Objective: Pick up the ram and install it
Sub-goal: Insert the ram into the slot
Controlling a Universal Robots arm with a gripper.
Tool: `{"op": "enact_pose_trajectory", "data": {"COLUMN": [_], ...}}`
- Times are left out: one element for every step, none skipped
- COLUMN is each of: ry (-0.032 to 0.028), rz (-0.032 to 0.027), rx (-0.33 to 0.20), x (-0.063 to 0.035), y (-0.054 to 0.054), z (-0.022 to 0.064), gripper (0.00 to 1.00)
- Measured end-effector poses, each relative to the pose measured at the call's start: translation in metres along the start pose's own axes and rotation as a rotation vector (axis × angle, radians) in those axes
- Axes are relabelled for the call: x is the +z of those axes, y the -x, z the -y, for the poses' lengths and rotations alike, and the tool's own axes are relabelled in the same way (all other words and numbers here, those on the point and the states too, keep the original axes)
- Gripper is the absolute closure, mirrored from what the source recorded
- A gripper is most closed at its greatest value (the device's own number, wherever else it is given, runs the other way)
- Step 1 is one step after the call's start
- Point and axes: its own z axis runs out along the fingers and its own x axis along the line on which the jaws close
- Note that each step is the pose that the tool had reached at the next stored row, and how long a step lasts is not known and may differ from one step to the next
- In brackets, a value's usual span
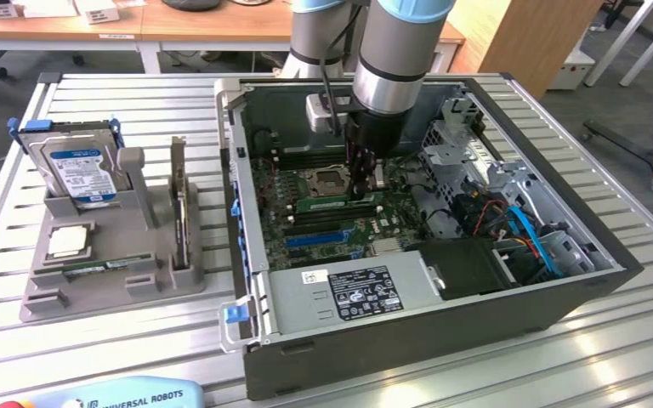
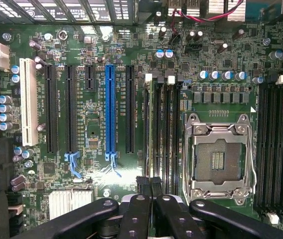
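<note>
Here, the slatted silver metal table [image 1: 599,340] carries an open dark grey computer case [image 1: 417,340] lying on its side, with the green motherboard [image 1: 303,183] facing up. The grey and silver robot arm [image 1: 400,42] reaches straight down into the case from above. Toward the exterior view's left, a grey plastic fixture [image 1: 43,302] sits on the table just beside the case. It holds a silver hard drive with a blue label [image 1: 77,166] and a dark expansion card [image 1: 177,195], both standing upright. At the arm's end the black gripper [image 1: 360,189] hangs over the board, its jaws drawn in narrow and clamped on the top edge of the long, thin green ram stick [image 1: 329,203]. The ram stick stands on its long edge, flat face upright. Its long axis runs across the board from the exterior view's left to right, in line with the black memory slots [image 2: 169,129] and just beside the silver CPU socket [image 2: 218,159]. Its lower edge is down at the slots, though whether it is fully seated cannot be told. In the wrist view the two black fingertips [image 2: 142,183] sit close together above the slots' end.
</note>
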Motion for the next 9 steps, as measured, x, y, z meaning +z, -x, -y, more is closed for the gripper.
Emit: {"op": "enact_pose_trajectory", "data": {"ry": [-0.0001, -0.0005, -0.0012, -0.0014, -0.0014, -0.0013, -0.0004, -0.0001, 0.0004], "rz": [0.0004, 0.0016, 0.0036, 0.0045, 0.0045, 0.0046, 0.0037, 0.0035, 0.0034], "rx": [0.0, 0.0, 0.0, 0.0, 0.0, 0.0, 0.001, 0.001, 0.001], "x": [0.0001, 0.0001, 0.0001, 0.0002, 0.0002, 0.0001, 0.0005, 0.0005, 0.0005], "y": [0.0, 0.0, 0.0, 0.0001, 0.0001, 0.0, 0.0, 0.0, 0.0], "z": [0.0, 0.0, 0.0, 0.0, 0.0, 0.0, 0.0, 0.0, 0.0], "gripper": [0.88, 0.88, 0.88, 0.88, 0.88, 0.88, 0.88, 0.88, 0.88]}}
